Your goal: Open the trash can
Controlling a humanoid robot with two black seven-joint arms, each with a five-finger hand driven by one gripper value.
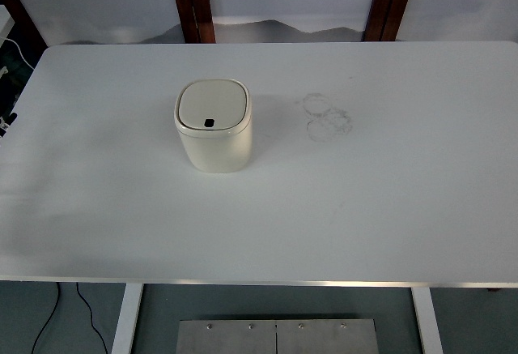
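Even, cool light over the white table (388, 208), with no hard glare. The trash can (214, 125) casts only a faint, soft shadow to its right. Focus is slightly soft throughout; table edges bow mildly toward the corners

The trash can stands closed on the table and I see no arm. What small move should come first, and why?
Probably bring one robot hand in over the trash can, toward the small dark button at the near edge of its lid. The lid lies flat and shut, and neither hand is in view, so nothing can press yet. The can stands left of centre on the white table, so the left arm seems closer.
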